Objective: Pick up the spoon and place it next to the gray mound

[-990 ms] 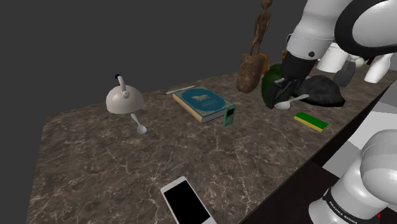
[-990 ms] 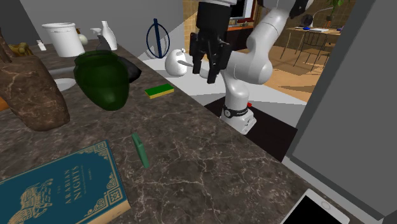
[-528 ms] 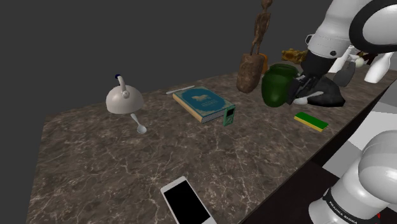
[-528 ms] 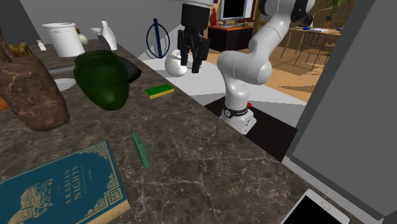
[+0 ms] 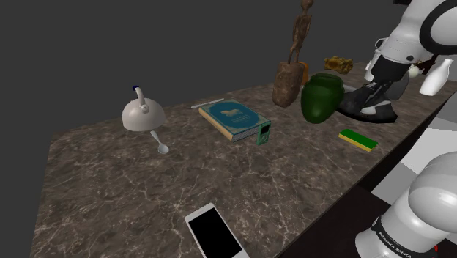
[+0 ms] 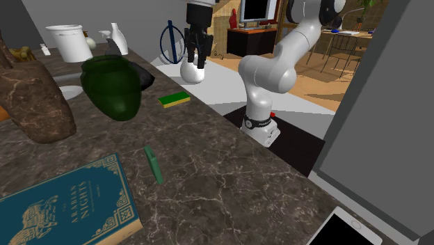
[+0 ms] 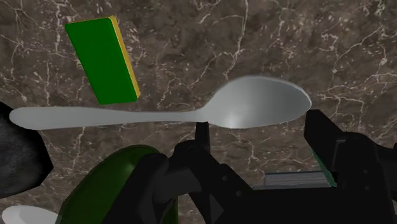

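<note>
Wrist view, tool (image 7: 259, 129) half-closed, clasping grey spoon (image 7: 159, 116)

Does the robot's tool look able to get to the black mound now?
Probably yes. The tool hangs above the table close beside the mound, with the spoon clamped in it. The vase stands near, but not between them as far as I can see.

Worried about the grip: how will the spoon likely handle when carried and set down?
Probably stiff and light: the spoon is one thin piece. Its glossy surface could slip, and with the gripper at the bowl and the long handle sticking out, it may swivel. The rounded bowl might rock on landing.
</note>
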Tool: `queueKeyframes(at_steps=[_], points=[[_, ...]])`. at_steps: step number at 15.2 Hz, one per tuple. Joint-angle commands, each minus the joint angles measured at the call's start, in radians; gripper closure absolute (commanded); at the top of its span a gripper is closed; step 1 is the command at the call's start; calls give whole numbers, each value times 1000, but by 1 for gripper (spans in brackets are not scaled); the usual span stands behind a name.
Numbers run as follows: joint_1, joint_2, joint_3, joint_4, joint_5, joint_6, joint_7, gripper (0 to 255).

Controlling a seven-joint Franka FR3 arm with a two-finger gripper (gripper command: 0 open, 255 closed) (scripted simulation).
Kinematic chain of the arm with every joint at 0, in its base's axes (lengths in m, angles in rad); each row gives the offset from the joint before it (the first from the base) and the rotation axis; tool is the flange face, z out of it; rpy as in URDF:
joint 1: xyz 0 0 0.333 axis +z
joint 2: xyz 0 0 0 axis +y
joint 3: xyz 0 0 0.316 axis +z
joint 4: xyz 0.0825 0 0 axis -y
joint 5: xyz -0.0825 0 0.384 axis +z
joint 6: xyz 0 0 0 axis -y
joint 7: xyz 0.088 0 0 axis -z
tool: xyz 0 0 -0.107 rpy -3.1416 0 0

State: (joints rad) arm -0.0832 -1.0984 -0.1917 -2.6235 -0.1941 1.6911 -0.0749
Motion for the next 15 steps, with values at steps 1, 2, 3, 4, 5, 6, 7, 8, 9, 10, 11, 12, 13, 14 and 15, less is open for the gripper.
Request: queueKeyframes(at_steps=[1,2,3,4,5,6,7,8,9,10,11,12,13,14,15], points=[[-22,8,-61,16,-45,-1,-56,255],[-31,13,-88,24,-64,0,-81,255],[-40,20,-115,33,-83,2,-106,255],[-47,27,-142,43,-102,4,-130,255],[-54,36,-169,54,-120,7,-154,255],[-60,47,-196,66,-137,10,-177,255],[-64,58,-223,80,-154,13,-201,255],[-68,71,-250,95,-169,17,-225,255],[-71,84,-277,110,-185,21,-248,255],[-73,99,-304,127,-199,25,-271,255],[-73,114,-330,145,-212,30,-294,255],[-73,130,-357,164,-225,34,-317,255],[-71,147,-384,184,-236,39,-340,255],[-68,165,-411,205,-246,44,-363,255],[-64,183,-439,226,-256,49,-386,255]])
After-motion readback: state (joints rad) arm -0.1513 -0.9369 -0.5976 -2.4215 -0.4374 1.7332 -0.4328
